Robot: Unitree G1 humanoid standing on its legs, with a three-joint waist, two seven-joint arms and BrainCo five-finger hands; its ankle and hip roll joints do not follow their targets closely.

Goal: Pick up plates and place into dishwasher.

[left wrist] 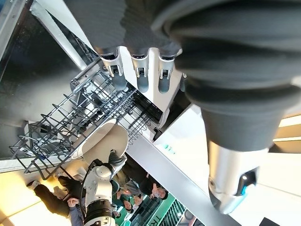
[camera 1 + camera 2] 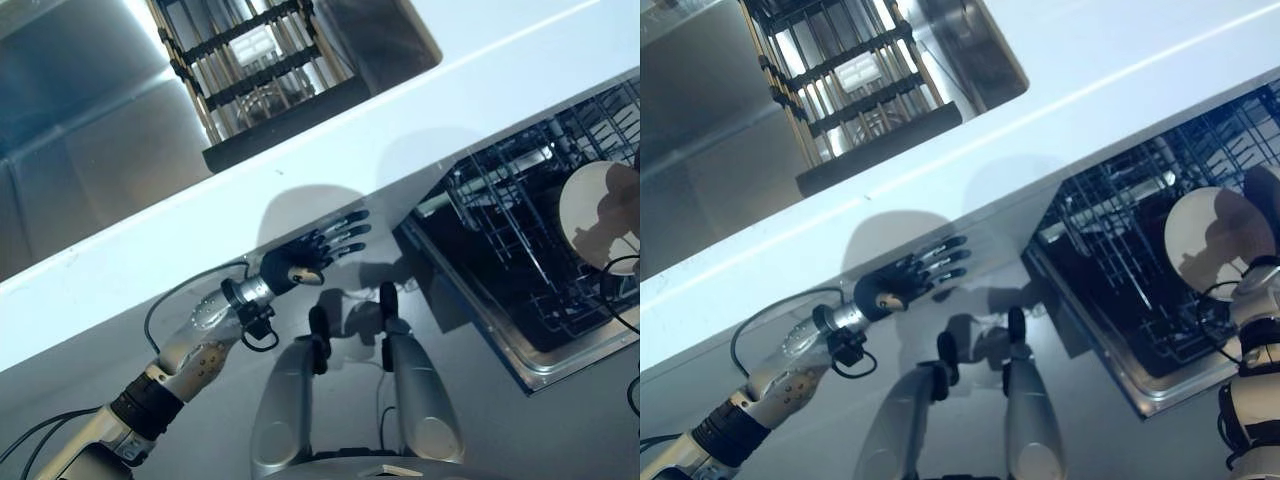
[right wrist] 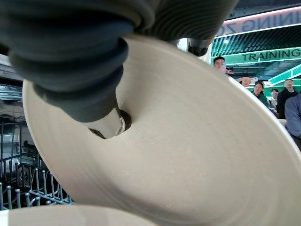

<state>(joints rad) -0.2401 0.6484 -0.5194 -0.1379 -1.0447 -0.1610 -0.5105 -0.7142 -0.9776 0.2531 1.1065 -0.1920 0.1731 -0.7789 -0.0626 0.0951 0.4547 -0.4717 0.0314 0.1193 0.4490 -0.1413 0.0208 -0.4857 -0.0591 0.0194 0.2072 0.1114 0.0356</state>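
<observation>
Your right robot hand (image 3: pixel 94 70) pinched the round beige plate (image 2: pixel 1215 240), thumb pressed on its face, above the black wire dishwasher rack (image 2: pixel 1120 270). Your left robot hand (image 2: pixel 315 250) hung with fingers spread beside the white table (image 2: pixel 380 120).

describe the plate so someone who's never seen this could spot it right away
Find the pulled-out dishwasher rack of dark wire below the white counter. Over its far right side the right robot hand pinches a plate. It is one of two pale, round, smooth things against the dark wire grid.
</observation>
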